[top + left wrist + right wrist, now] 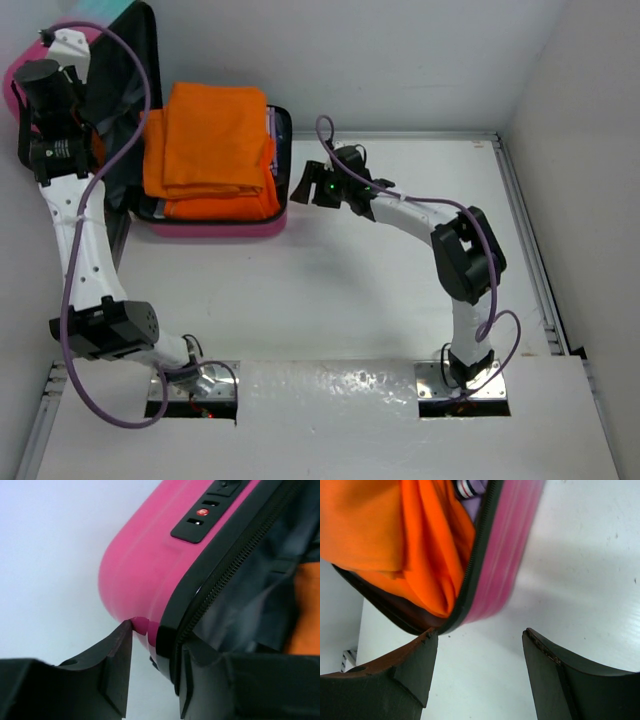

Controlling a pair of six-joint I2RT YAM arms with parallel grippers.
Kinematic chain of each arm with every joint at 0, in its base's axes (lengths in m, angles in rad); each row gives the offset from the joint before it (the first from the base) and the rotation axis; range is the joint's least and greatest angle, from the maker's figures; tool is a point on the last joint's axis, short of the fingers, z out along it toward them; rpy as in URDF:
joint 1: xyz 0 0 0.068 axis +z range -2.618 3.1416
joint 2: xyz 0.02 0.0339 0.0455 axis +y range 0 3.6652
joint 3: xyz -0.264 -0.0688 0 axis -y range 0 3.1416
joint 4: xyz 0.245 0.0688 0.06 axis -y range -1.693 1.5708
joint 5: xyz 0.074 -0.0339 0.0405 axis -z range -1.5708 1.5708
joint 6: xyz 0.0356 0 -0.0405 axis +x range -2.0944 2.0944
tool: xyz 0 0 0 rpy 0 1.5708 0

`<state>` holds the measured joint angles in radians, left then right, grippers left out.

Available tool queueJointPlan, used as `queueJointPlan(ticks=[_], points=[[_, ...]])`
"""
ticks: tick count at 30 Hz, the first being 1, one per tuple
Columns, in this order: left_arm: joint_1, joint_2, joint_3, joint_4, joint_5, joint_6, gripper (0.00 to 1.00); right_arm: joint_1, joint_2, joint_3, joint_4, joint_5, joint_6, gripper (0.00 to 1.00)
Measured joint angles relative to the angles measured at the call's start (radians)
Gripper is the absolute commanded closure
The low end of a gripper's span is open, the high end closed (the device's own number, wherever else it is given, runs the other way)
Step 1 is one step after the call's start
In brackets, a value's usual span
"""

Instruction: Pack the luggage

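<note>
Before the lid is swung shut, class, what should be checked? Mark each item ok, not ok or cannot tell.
1. Hold on lid: left gripper clamps the raised lid rim of the luggage: ok.
2. Free arm: right gripper is open and empty: ok.
3. Load: orange cloth lies folded in the base: ok.
4. Seam: the cloth bulges up against the zipper; whether it clears the teeth: cannot tell.
5. Lid's path: right gripper sits close beside the base rim; whether it is clear enough: cannot tell.
</note>
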<state>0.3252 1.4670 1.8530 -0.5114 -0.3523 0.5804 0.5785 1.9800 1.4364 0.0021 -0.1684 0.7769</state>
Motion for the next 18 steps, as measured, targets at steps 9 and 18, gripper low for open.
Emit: queueJointPlan(ticks=[9, 18], points=[[-0.228, -0.132, -0.092, -0.152, 0.282, -0.039, 1.00, -0.002, -0.050, -0.127, 0.028, 0.007, 0.014, 0.33], [-0.632, -0.124, -0.328, -0.380, 0.675, -0.022, 0.77, -0.029, -0.133, -0.240, 0.044, 0.029, 0.030, 0.32]])
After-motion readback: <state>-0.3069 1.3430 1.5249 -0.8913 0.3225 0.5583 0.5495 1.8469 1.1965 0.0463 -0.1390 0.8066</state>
